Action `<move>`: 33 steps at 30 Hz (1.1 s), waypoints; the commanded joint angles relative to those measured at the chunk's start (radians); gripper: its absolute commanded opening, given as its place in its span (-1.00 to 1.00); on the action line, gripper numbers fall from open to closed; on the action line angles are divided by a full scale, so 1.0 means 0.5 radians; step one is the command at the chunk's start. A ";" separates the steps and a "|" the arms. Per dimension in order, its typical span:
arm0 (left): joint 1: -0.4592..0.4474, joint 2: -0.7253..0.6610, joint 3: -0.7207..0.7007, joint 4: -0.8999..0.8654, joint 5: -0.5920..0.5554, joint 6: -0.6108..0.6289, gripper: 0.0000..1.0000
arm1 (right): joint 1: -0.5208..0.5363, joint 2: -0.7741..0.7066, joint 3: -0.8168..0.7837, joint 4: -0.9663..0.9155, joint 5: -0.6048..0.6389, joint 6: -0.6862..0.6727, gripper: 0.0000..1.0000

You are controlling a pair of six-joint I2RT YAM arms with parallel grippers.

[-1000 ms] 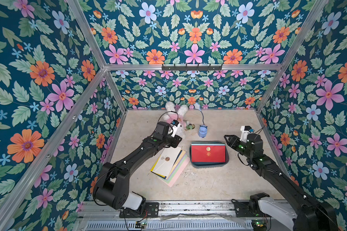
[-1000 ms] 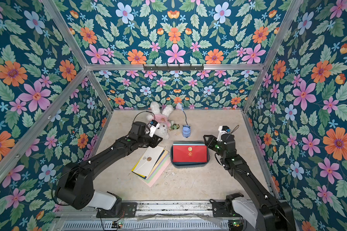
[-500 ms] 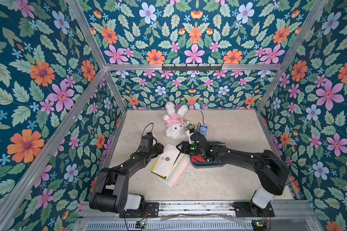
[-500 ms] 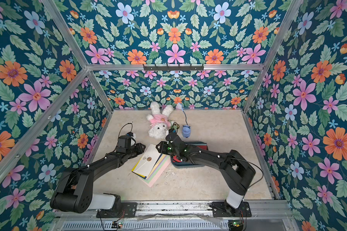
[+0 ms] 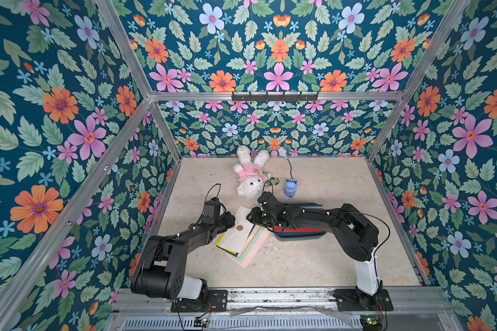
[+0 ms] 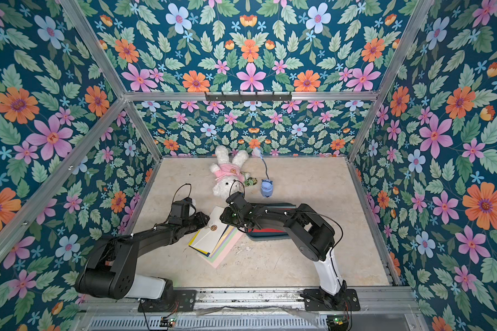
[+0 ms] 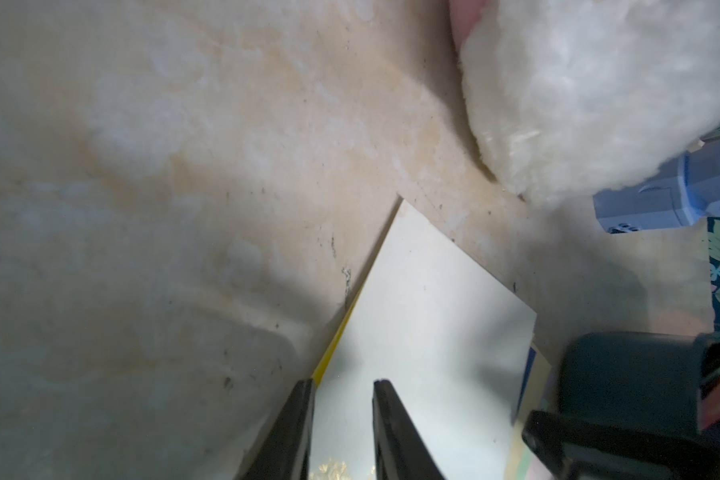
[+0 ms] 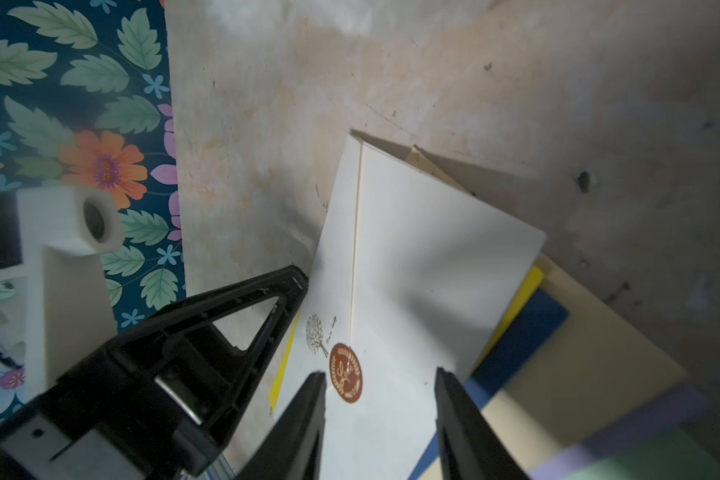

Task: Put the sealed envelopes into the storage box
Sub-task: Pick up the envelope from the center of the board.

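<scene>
The left gripper (image 7: pixel 341 384) has edged onto the cream envelope (image 7: pixel 425 311), narrowly open; right gripper (image 8: pixel 379 374) half-open; both empty.

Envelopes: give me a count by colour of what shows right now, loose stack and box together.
white envelope, top of stack: 1
yellow envelope: 1
navy envelope: 1
beige envelope: 1
lilac envelope: 1
green envelope: 1
pink envelope: 1
red envelope, in the storage box: 1
pale blue envelope, in the storage box: 1
Total: 9 showing; any hidden beneath cannot be counted.
</scene>
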 commanded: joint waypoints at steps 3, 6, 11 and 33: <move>0.002 0.050 0.019 0.038 0.020 -0.003 -0.40 | 0.003 0.003 0.007 -0.036 0.010 0.043 -0.06; 0.001 0.071 0.028 0.020 0.015 0.001 -0.41 | 0.003 0.003 0.011 -0.052 0.021 0.049 -0.06; 0.002 0.089 0.031 0.008 0.020 0.000 -0.42 | 0.003 -0.022 -0.003 -0.112 0.066 0.080 -0.05; 0.001 0.139 0.040 0.005 0.102 0.004 -0.44 | 0.046 -0.022 0.019 -0.078 0.007 0.138 -0.04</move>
